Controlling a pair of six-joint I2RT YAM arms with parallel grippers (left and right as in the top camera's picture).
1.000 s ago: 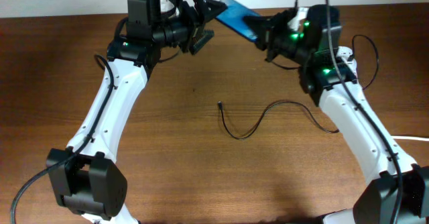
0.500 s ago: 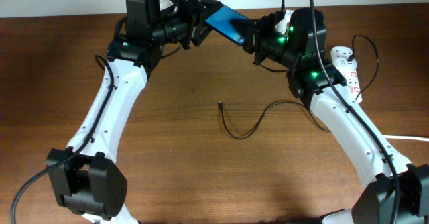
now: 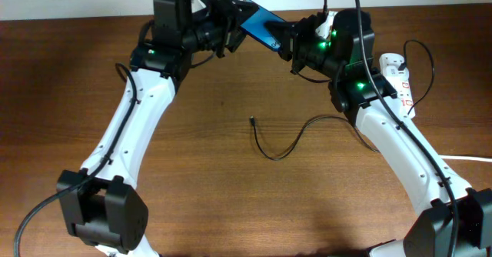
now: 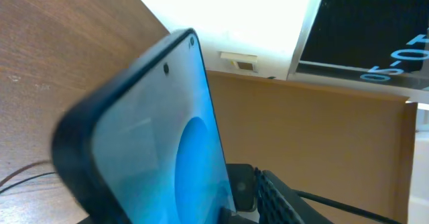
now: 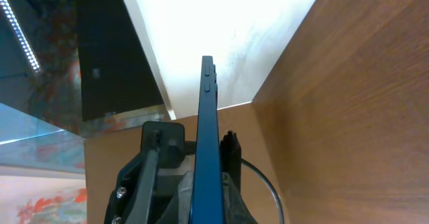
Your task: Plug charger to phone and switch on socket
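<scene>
Phone [image 3: 261, 26] held aloft: my right gripper [image 3: 283, 38] clamps one end; left gripper [image 3: 235, 16] at the other, grip I cannot tell. Charger [image 3: 274, 157] lies loose on the table [image 3: 192, 172], tip unplugged; socket [image 3: 401, 76] untouched. Both steps remain, I judge.

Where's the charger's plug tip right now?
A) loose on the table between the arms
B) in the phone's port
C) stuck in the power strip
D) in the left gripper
A: the charger's plug tip lies free on the table between the two arms. It is well apart from the phone, which is up in the air at the far side.
</scene>
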